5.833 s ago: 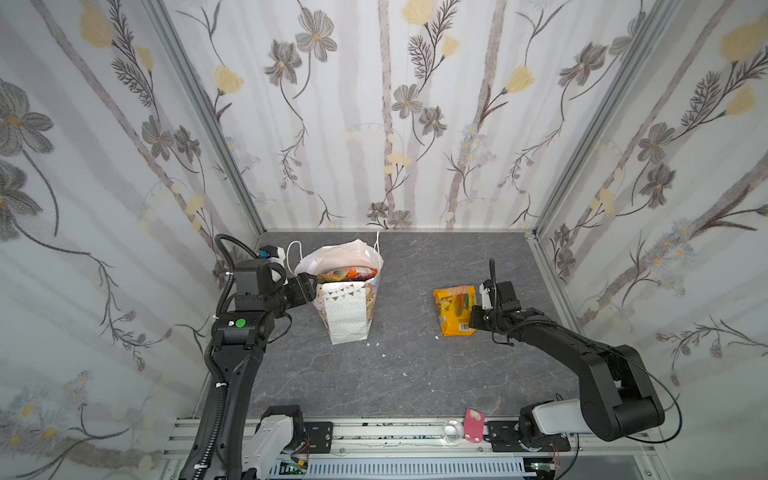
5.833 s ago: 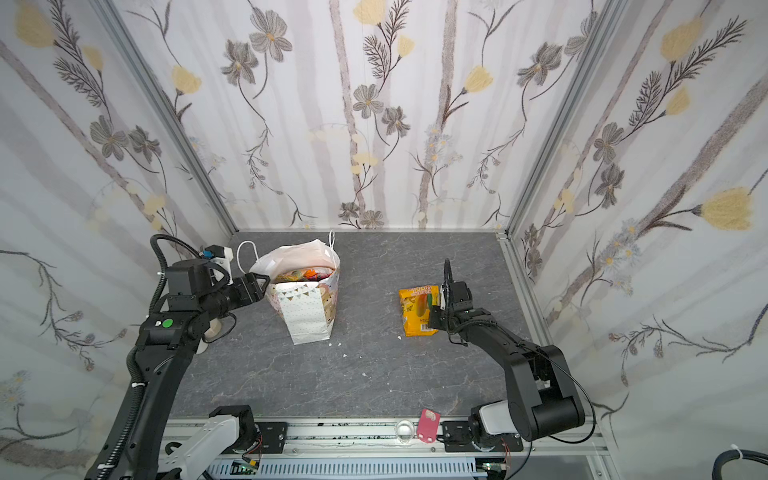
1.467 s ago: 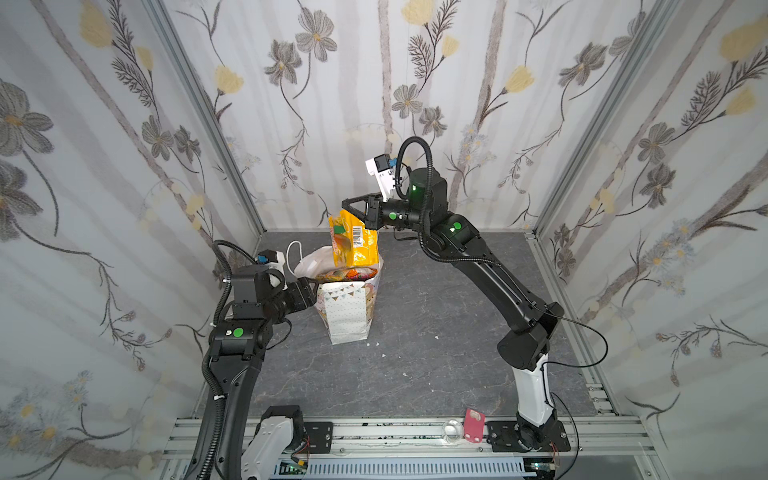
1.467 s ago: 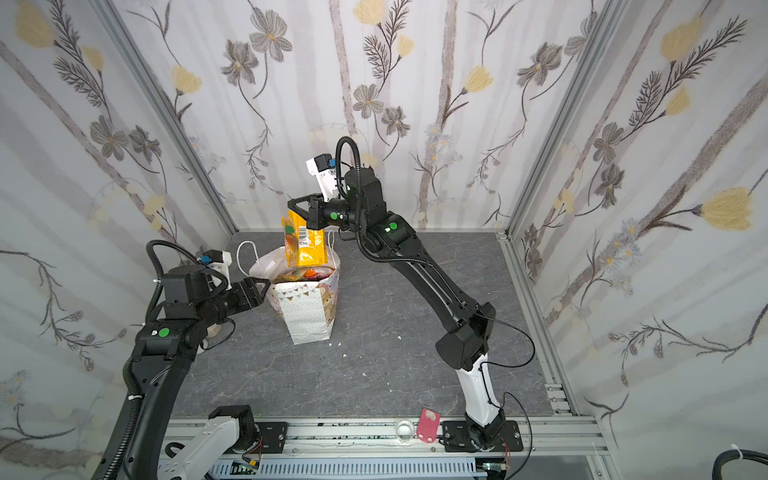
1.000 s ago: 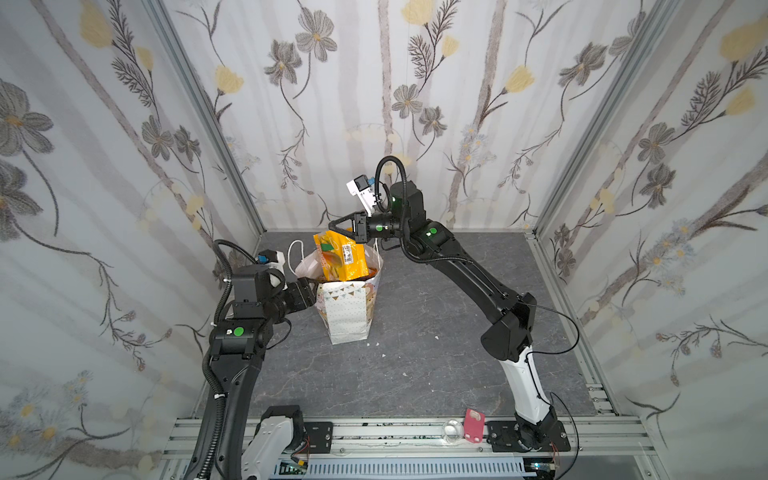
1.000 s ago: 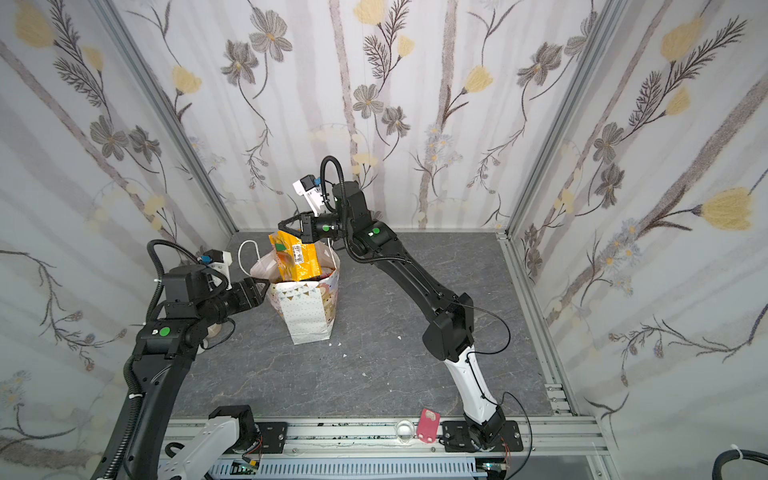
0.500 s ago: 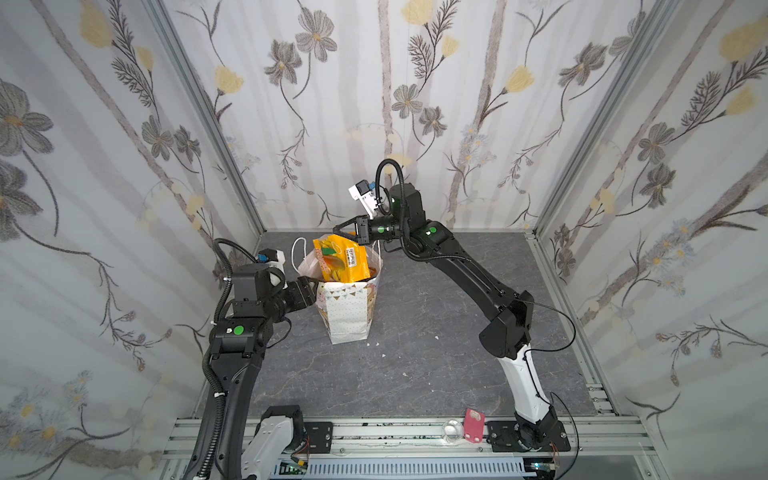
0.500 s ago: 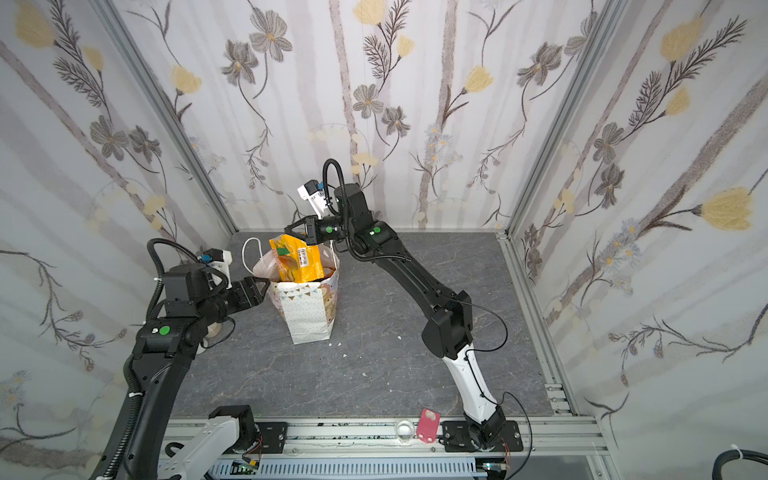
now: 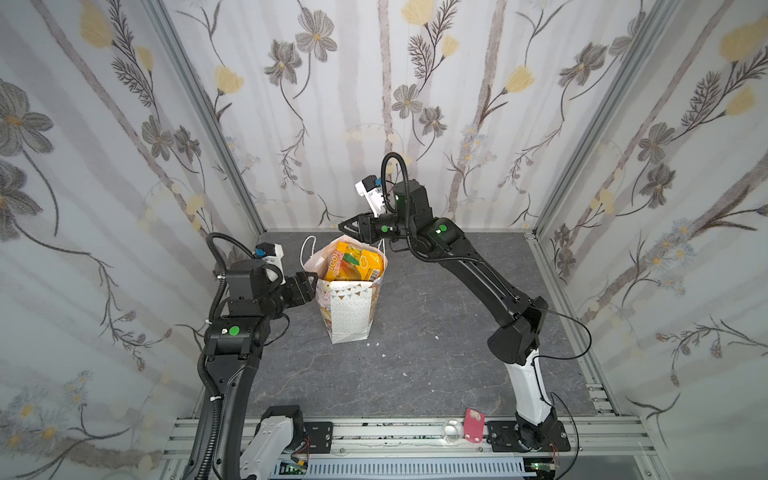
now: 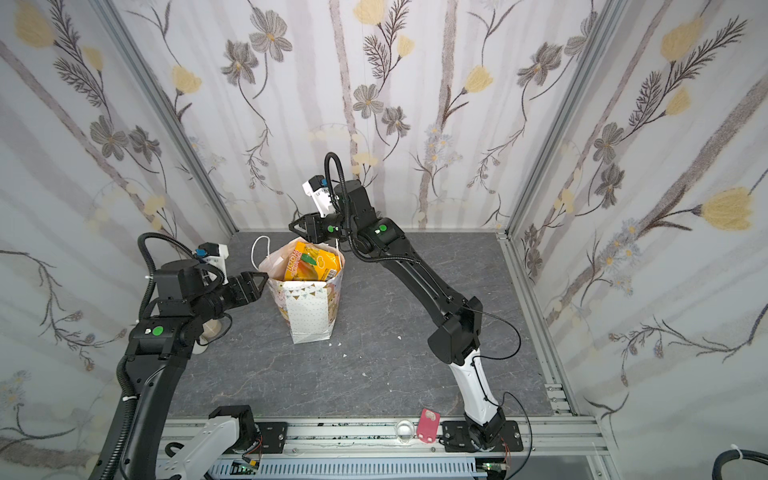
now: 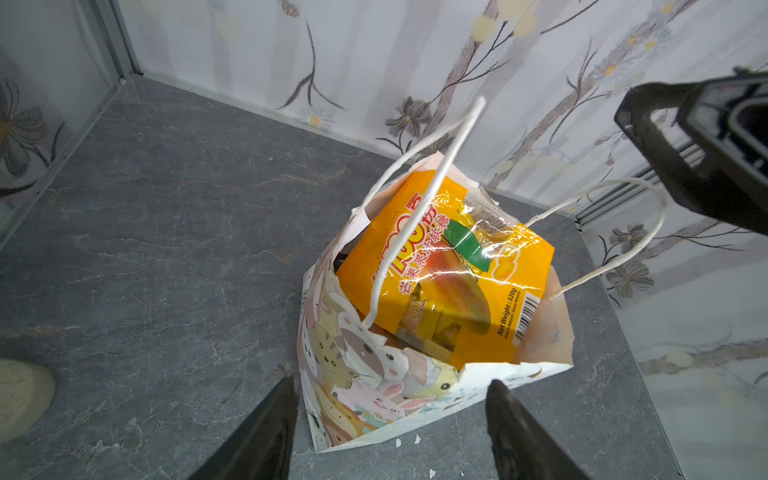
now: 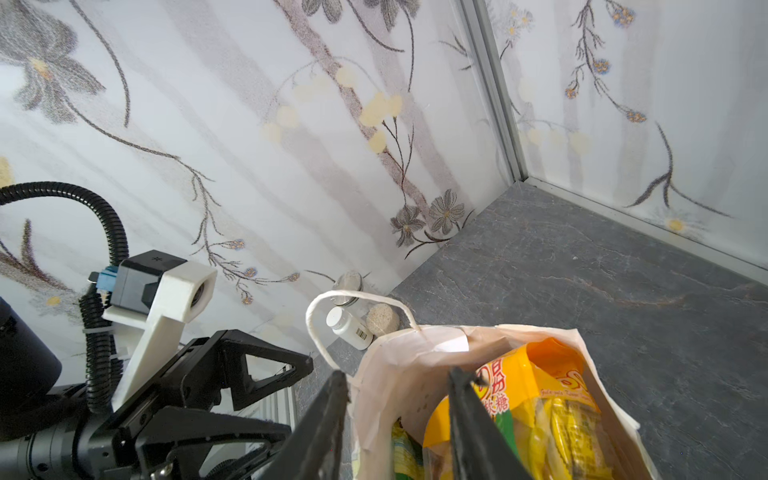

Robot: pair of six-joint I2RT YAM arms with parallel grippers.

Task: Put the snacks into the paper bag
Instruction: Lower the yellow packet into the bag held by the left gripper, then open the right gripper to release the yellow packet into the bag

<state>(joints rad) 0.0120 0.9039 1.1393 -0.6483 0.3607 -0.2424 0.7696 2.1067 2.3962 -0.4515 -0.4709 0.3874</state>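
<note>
Two parted, empty right fingers (image 12: 471, 419) hover over the packet (image 9: 355, 264) in the bag (image 9: 349, 307).

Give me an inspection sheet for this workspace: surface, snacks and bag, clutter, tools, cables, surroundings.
Surface: grey stone-look table, a few white crumbs near the bag.
Job's things: paper bag upright and open; yellow-orange packet on top in its mouth, sticking above the rim; green-yellow packet beneath. No snacks seen outside the bag.
Clutter: white bottle and cork-coloured disc by the left wall; pink tag on the front rail.
Tools: left tool open, beside the bag; right tool open above the bag's mouth, holding nothing.
Cables: black corrugated hose on the left arm; thin black cable by the right arm.
Surroundings: floral wallpaper walls on three sides.
</note>
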